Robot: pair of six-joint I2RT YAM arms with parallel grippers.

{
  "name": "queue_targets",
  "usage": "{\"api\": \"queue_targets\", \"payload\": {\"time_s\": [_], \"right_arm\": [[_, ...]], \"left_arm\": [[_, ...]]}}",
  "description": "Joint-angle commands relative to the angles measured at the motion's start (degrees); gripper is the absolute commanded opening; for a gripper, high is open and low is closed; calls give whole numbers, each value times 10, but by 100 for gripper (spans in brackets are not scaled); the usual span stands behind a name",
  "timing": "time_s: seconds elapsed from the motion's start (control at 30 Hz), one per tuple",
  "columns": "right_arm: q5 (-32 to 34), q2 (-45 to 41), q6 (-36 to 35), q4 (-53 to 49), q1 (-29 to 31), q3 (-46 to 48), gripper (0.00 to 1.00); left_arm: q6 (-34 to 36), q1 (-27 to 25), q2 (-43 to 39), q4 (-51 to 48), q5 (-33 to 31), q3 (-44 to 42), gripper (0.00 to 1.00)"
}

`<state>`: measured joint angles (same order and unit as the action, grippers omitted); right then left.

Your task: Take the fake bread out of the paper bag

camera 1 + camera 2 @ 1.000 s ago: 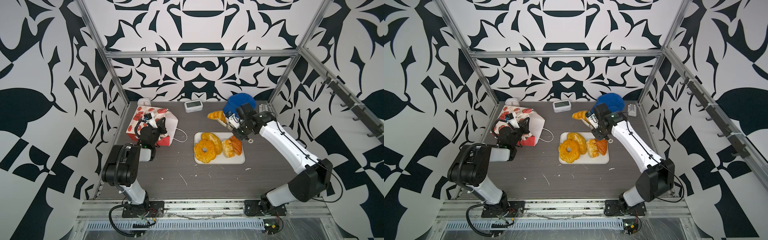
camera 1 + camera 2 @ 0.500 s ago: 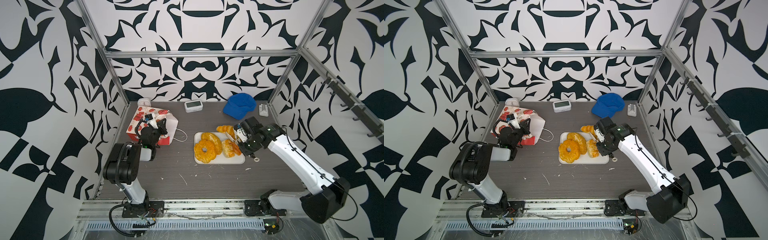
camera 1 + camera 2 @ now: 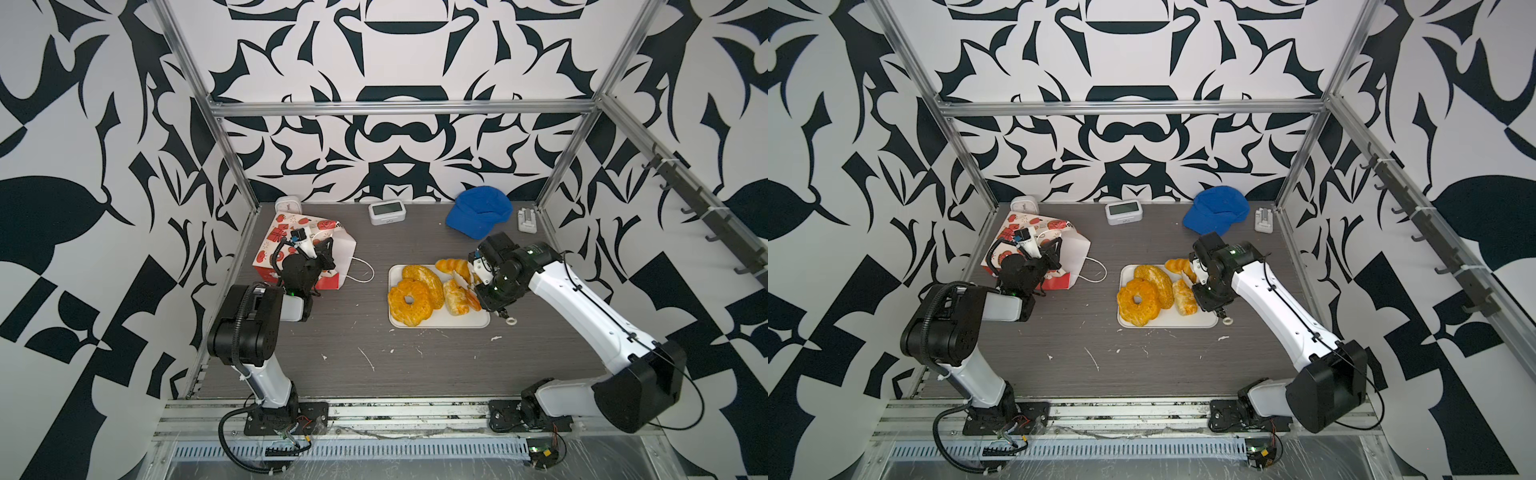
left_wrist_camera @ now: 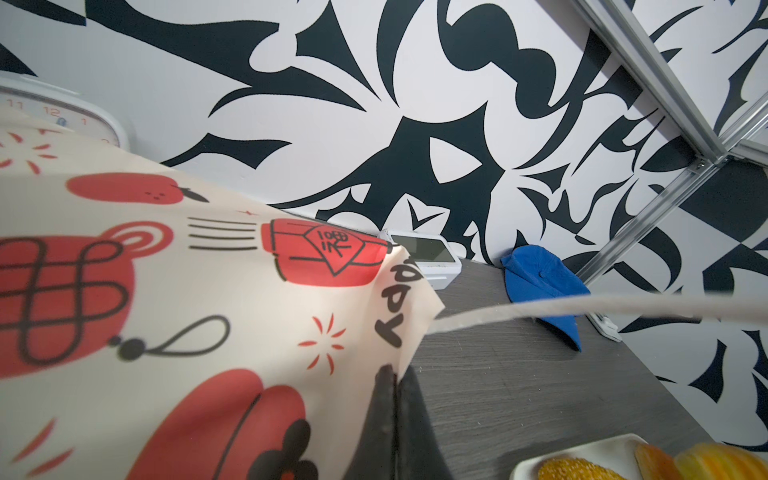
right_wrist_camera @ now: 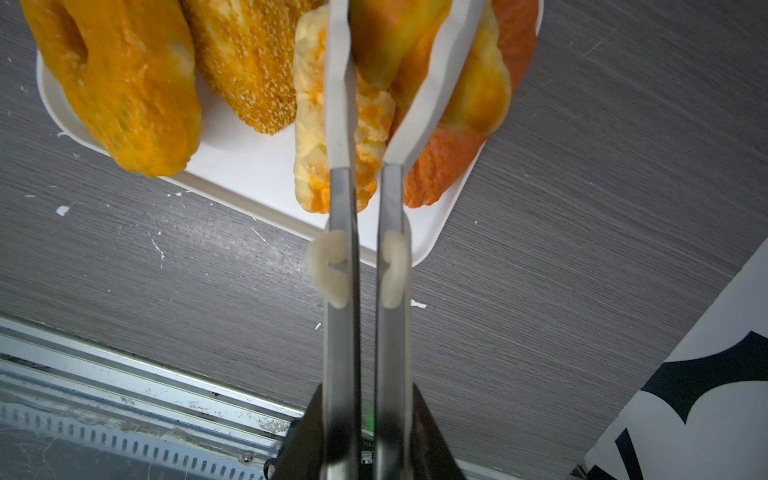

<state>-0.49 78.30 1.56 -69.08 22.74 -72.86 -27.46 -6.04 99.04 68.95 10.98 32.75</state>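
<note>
You are looking down on a dark grey counter (image 3: pixel 374 374) inside a booth with black-and-white patterned walls.

In both top views the paper bag (image 3: pixel 269 245) is at the upper left of the counter. It is tipped over, with its red and white cartoon print facing up and its plain white inside turned toward the middle. Your left gripper (image 3: pixel 326 254) is clenched on the bag's rim. In the left wrist view its dark fingers (image 4: pixel 384 415) pinch the paper edge. A white cord handle (image 3: pixel 362 272) loops from the bag onto the counter.

A white tray (image 3: pixel 457 323) lies just right of centre in both top views. Four pieces of fake bread rest on it:
- a big ring (image 3: pixel 409 301) at the left
- an oval loaf (image 3: pixel 424 276) touching the ring, on its upper right
- a second croissant (image 3: pixel 455 299) to the right of those
- a darker orange wedge (image 3: pixel 474 302) at the tray's right edge

Your right gripper (image 3: pixel 463 276) is grasping a croissant (image 3: pixel 449 265) over the tray's upper right corner. In the right wrist view its white fingers (image 5: pixel 338 83) squeeze the croissant from both sides, above the second croissant and the orange wedge. You cannot tell from these views whether it touches them.

Other things line the back edge of the counter. A small white clock (image 3: pixel 286 204) stands behind the bag at the upper left, a digital clock (image 3: pixel 386 212) is in the middle, and a blue cap (image 3: pixel 478 212) lies toward the upper right.
</note>
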Motion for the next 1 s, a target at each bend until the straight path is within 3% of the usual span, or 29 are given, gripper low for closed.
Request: {"api": "queue_targets", "payload": {"time_s": [0.0,0.53,0.97], "right_arm": [[-20,9,-12,8,-10,-33,24],[-63,50,-23,21,-23,-61,23],[-30,34,-20,-13,-24,-92,23]], "left_arm": [[-10,3,12,18,8,9,0],[50,2,-69,-84,-19,13,0],[31,1,-143,-176,-10,42,0]]}}
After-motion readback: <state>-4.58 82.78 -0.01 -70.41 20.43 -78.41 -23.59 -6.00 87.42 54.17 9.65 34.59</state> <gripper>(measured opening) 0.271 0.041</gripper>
